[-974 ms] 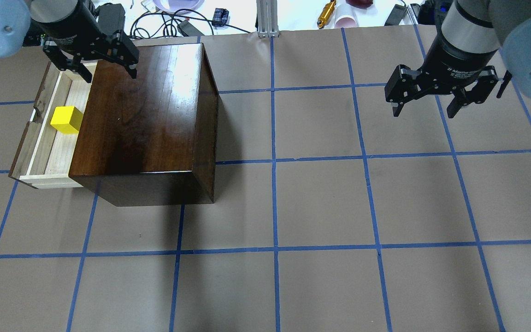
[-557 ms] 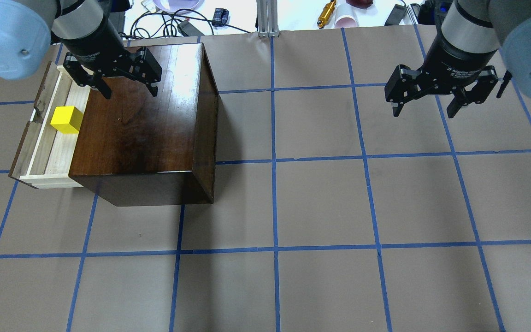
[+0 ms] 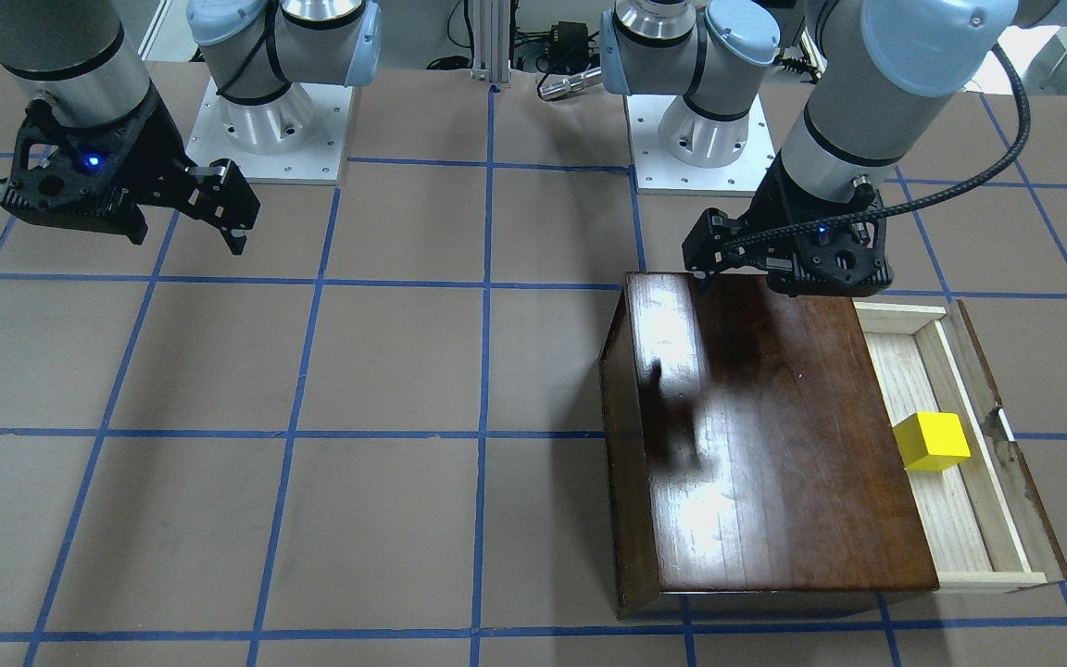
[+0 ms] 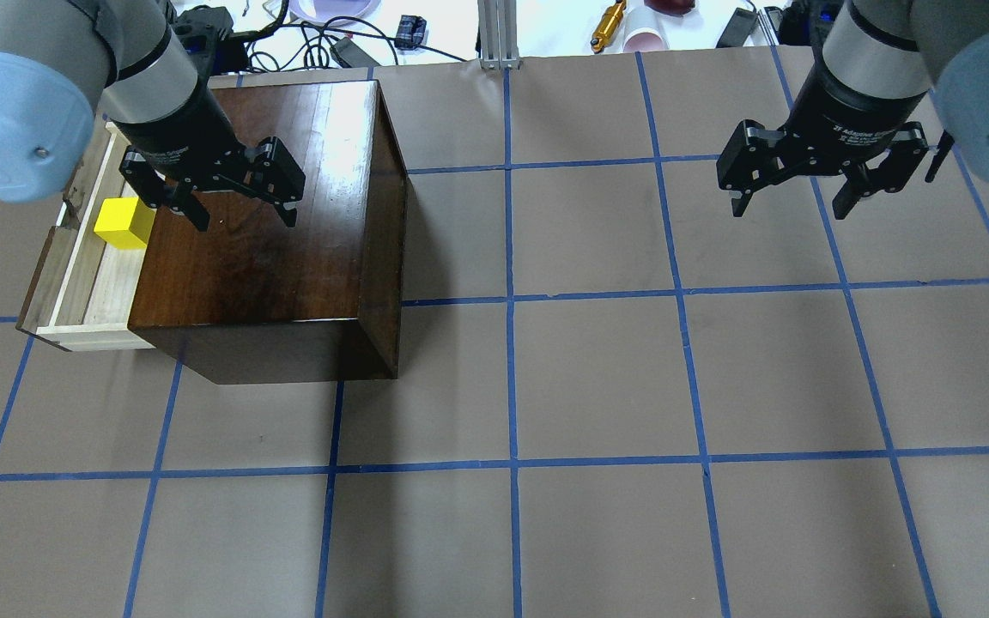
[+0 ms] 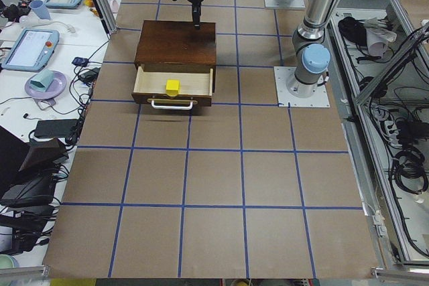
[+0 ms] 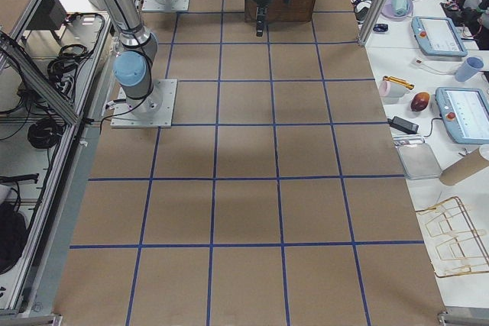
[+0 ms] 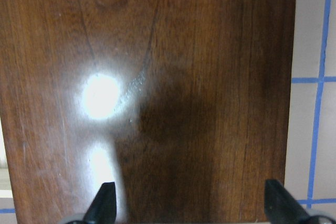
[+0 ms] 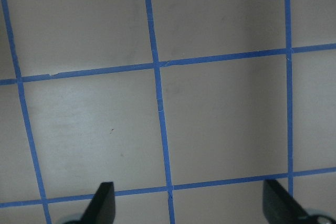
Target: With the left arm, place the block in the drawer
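Note:
The yellow block (image 4: pixel 124 223) lies alone in the pulled-out drawer (image 4: pixel 87 283) of the dark-brown wooden box (image 4: pixel 271 257); it also shows in the front view (image 3: pixel 932 441) and the exterior left view (image 5: pixel 172 86). My left gripper (image 4: pixel 245 221) is open and empty. It hangs above the box's glossy top, just right of the drawer and block. The left wrist view shows only the box top (image 7: pixel 184 103) between its spread fingertips (image 7: pixel 105 200). My right gripper (image 4: pixel 791 210) is open and empty over bare table far to the right.
The drawer's dark front and metal handle (image 5: pixel 173 104) face the table end on my left. Cables, a purple plate and small items (image 4: pixel 331 34) lie beyond the table's far edge. Blue tape lines (image 4: pixel 512 300) grid the brown table.
My left gripper has moved from above the drawer's far end to over the box top, nearer me and rightward, still open. The block stays in the drawer. The right arm has not moved.

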`<move>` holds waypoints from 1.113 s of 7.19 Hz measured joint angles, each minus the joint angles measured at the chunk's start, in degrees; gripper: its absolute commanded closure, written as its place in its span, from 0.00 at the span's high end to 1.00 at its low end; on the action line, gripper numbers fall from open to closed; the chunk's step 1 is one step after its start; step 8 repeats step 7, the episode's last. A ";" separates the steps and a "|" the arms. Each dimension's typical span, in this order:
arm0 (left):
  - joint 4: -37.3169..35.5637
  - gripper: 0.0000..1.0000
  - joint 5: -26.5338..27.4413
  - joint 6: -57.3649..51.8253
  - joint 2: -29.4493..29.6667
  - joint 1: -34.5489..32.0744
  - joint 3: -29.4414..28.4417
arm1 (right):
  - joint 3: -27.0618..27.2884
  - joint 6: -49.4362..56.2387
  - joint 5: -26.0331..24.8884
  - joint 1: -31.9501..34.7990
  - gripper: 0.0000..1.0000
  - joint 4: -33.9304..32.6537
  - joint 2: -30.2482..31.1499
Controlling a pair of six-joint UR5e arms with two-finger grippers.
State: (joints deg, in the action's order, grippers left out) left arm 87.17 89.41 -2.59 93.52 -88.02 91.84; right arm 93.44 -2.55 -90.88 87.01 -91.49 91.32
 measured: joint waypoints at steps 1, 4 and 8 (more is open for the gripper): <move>-0.03 1.00 -0.01 0.02 -0.18 0.03 0.43 | 0.00 0.00 0.00 0.00 1.00 0.00 0.00; -0.12 1.00 0.00 -0.04 -0.34 0.15 0.77 | -0.01 0.00 0.00 -0.02 1.00 0.00 0.00; -0.21 1.00 0.06 -0.11 -0.42 0.43 0.69 | -0.01 0.00 0.00 -0.02 1.00 0.00 0.00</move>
